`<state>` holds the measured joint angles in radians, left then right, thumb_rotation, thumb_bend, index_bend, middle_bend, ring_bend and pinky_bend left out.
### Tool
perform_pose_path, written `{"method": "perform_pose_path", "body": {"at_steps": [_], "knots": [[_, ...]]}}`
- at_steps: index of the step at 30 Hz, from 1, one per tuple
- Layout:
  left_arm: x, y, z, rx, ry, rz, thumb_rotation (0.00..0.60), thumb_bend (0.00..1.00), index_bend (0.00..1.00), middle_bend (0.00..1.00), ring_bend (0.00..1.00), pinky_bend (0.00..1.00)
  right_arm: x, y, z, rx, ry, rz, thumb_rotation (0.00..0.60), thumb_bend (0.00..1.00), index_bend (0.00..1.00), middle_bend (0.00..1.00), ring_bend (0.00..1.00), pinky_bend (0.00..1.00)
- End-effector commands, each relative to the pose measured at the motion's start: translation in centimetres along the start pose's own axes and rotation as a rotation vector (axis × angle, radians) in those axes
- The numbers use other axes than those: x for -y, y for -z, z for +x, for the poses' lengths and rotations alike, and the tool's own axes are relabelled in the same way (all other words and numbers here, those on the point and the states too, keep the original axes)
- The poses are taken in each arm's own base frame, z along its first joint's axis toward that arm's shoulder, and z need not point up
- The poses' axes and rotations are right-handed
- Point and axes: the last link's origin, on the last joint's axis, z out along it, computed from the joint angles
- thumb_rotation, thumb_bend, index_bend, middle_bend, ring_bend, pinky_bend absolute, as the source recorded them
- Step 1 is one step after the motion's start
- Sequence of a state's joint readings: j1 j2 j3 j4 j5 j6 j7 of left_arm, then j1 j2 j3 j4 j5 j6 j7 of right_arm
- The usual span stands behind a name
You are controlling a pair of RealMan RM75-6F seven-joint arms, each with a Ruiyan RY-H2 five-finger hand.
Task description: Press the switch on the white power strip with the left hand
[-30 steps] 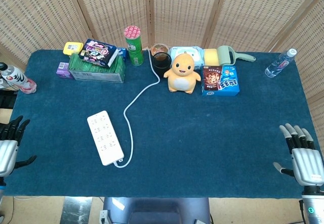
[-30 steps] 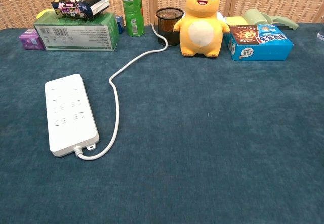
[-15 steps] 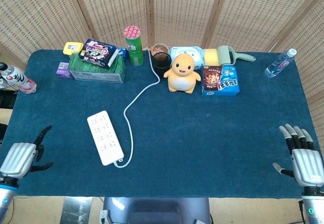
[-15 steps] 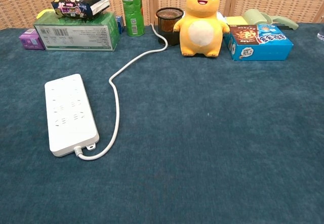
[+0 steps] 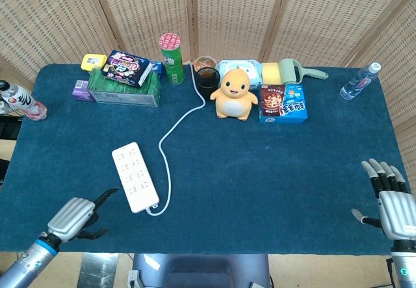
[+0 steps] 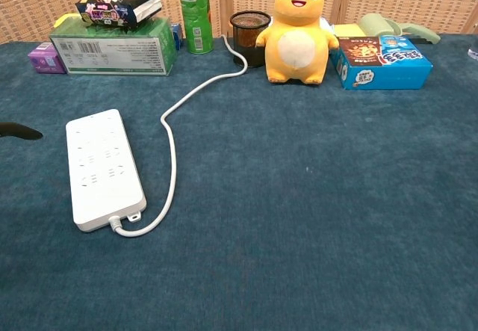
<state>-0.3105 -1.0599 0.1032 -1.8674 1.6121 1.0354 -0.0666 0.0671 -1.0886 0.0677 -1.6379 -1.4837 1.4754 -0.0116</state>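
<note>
Our left hand [image 5: 73, 216] has swung in toward the power strip [image 5: 134, 176], index finger extended, the others curled, and empty; the switch remains unpressed, right hand [image 5: 395, 211] idle.

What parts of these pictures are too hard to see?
- Switch on the power strip: too small in both views.
- Left hand: chest view's left edge cuts it off, only a fingertip shows.
- Right hand: outside the chest view.
- Bottle: head view's left edge cuts it.

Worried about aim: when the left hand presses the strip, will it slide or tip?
The strip lies flat on the cloth, so tipping seems unlikely. It looks light, so an angled push might slide it. Its cord lies slack and probably won't restrain it.
</note>
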Motion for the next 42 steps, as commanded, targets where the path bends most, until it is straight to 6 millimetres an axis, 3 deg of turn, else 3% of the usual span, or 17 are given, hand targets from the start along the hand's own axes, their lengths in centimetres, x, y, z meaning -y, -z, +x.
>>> {"method": "perform_pose_path", "body": {"at_steps": [1, 6, 15, 22, 42], "knots": [[-1.5, -1.6, -0.1, 0.069, 0.002, 0.007, 0.600, 0.34, 0.00, 1.00, 1.00, 1.00, -0.1, 0.0, 0.0, 0.004, -0.003, -0.002, 0.600, 0.00, 0.05, 0.06, 0.05, 0.00], [-1.8, -2.7, -0.8, 0.101, 0.025, 0.037, 0.600, 0.44, 0.00, 1.00, 1.00, 1.00, -0.2, -0.1, 0.0, 0.013, -0.006, -0.006, 0.600, 0.00, 0.05, 0.06, 0.05, 0.00], [-2.3, -3.9, -1.5, 0.071, 0.027, 0.045, 0.600, 0.44, 0.08, 1.00, 1.00, 1.00, -0.1, -0.1, -0.2, 0.026, -0.010, -0.004, 0.600, 0.00, 0.05, 0.06, 0.05, 0.00], [-3.0, -5.0, -1.9, 0.046, 0.014, 0.058, 0.600, 0.47, 0.26, 1.00, 1.00, 1.00, -0.1, -0.1, -0.3, 0.031, -0.011, -0.007, 0.600, 0.00, 0.05, 0.06, 0.05, 0.00], [-3.0, -6.7, -2.7, 0.046, 0.012, 0.109, 0.600, 0.47, 0.26, 1.00, 1.00, 1.00, -0.5, -0.2, -0.3, 0.038, -0.020, -0.020, 0.600, 0.00, 0.05, 0.06, 0.05, 0.00]]}}
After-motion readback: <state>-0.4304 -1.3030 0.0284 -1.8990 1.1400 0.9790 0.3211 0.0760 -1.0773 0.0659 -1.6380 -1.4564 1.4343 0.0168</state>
